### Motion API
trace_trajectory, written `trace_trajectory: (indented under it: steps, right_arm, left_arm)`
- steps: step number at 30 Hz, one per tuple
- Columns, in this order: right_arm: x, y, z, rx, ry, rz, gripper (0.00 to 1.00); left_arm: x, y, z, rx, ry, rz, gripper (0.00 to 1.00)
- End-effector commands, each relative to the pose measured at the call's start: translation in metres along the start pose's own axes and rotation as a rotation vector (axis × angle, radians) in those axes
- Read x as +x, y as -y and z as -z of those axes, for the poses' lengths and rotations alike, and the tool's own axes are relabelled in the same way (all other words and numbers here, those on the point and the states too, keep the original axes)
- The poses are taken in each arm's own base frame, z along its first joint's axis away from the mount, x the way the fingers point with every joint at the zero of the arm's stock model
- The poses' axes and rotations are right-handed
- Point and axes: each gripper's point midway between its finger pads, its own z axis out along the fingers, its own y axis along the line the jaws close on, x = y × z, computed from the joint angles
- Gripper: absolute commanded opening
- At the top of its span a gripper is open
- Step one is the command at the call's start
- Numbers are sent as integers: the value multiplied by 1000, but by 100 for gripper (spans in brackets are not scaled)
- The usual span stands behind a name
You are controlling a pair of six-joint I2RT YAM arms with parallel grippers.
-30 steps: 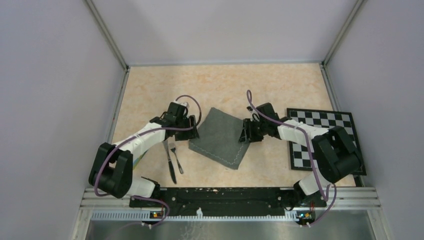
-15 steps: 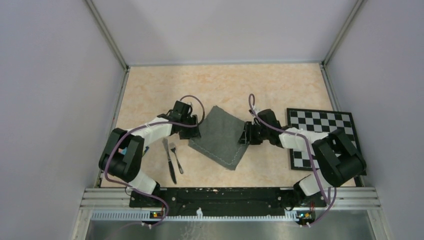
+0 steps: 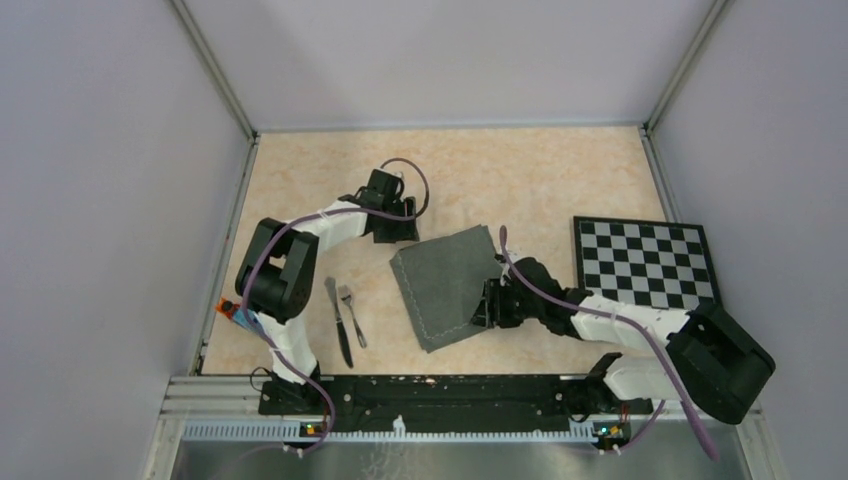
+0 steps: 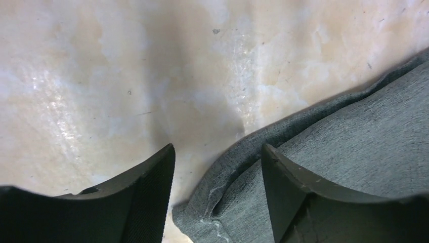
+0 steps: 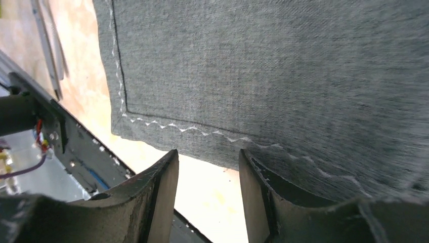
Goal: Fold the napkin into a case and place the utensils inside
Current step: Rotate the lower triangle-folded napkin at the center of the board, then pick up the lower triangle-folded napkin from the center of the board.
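The dark grey napkin (image 3: pixel 447 287) lies flat on the table between my two grippers. My left gripper (image 3: pixel 400 232) is at its far left corner. In the left wrist view the left gripper (image 4: pixel 217 152) is open, and the curled napkin corner (image 4: pixel 212 210) lies between the fingers (image 4: pixel 146 192). My right gripper (image 3: pixel 486 305) sits at the napkin's near edge; the right wrist view shows the gripper (image 5: pixel 208 152) open over bare table, the stitched hem (image 5: pixel 167 126) just past the tips. The knife (image 3: pixel 338 320) and fork (image 3: pixel 352 313) lie side by side left of the napkin.
A black-and-white checkered board (image 3: pixel 645 262) lies at the right of the table. The black mounting rail (image 3: pixel 450 385) runs along the near edge, close to the napkin's near corner. A small orange and blue object (image 3: pixel 232 312) sits by the left arm.
The napkin has turned clockwise and shifted slightly toward the near edge. My left gripper moved farther away with its corner; my right gripper moved nearer.
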Motion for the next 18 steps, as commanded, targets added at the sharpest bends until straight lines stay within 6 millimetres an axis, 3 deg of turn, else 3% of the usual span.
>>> trace_trajectory:
  steps: [1,6,9,12,18]
  right_arm:
    - [-35,-5,19,100,67,132,49]
    - [-46,-31,21,37,55,321,53]
    - [-44,-55,21,46,70,453,63]
    - [-31,-78,14,56,38,555,69]
    - [6,-108,-14,119,-64,709,71]
  left_arm:
    - [-3,-9,10,-59,-3,-44,71]
    - [3,-10,39,-50,23,-29,79]
    - [5,-15,60,-28,65,24,80]
    - [3,-25,85,34,126,110,83]
    - [-4,-42,128,155,216,249,87]
